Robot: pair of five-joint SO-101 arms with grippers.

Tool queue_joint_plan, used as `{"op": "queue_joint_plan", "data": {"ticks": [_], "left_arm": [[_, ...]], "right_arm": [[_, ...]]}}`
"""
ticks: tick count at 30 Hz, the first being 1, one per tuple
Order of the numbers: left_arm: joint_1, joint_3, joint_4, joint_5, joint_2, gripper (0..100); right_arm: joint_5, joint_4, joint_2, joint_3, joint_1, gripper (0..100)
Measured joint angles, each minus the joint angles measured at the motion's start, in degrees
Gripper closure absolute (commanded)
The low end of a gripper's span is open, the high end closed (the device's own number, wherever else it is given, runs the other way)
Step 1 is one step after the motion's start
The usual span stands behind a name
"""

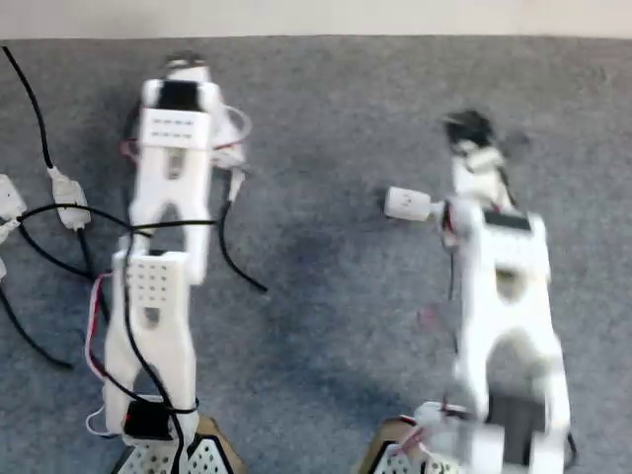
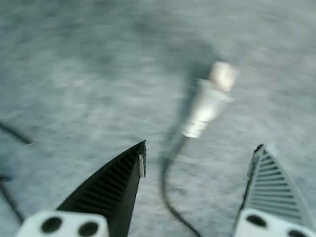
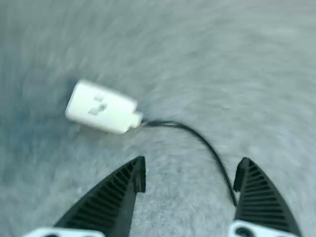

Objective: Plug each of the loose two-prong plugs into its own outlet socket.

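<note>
Well, both the left gripper point(image 2: 201, 145) and right gripper point(image 3: 192, 160) are wide open and empty, so a bump could push the small white two-prong plug point(image 1: 237, 183), upper left, or the white boxy socket point(image 1: 407, 203), right of centre, across the grey carpet point(image 1: 326, 118).

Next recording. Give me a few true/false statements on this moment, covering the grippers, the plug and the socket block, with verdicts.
1. The left gripper is open and empty. True.
2. The right gripper is shut on the white socket block. False: it is open, and the block lies on the grey mat ahead of it, untouched.
3. A black cable runs from the socket block. True.
4. The white plug ahead of the left gripper sits in a socket. False: it lies loose on the mat.
5. More white connectors on black cables lie at the left edge of the high view. True.
</note>
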Motion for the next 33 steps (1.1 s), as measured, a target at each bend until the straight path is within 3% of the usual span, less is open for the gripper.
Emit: {"op": "queue_joint_plan", "data": {"ticks": [5,10,18,25,33], "left_arm": [[-6.86,8.26,-0.09,-4.84,-5.8,67],[-11.87,13.63,-0.09,-9.05,-9.49,67],[-16.88,13.89,-0.09,-10.02,-10.99,67],[-17.05,14.33,-0.09,-10.2,-10.99,67],[-17.05,14.33,-0.09,-10.2,-10.99,67]], "right_arm": [[11.6,8.35,22.33,-22.42,-2.55,72.4],[16.97,11.43,33.14,-32.7,-7.56,72.4],[18.9,10.99,38.68,-35.96,-10.81,75.2],[16.44,10.73,42.29,-36.13,-10.64,99.5],[16.09,14.07,39.38,-26.81,-11.52,98.2]]}}
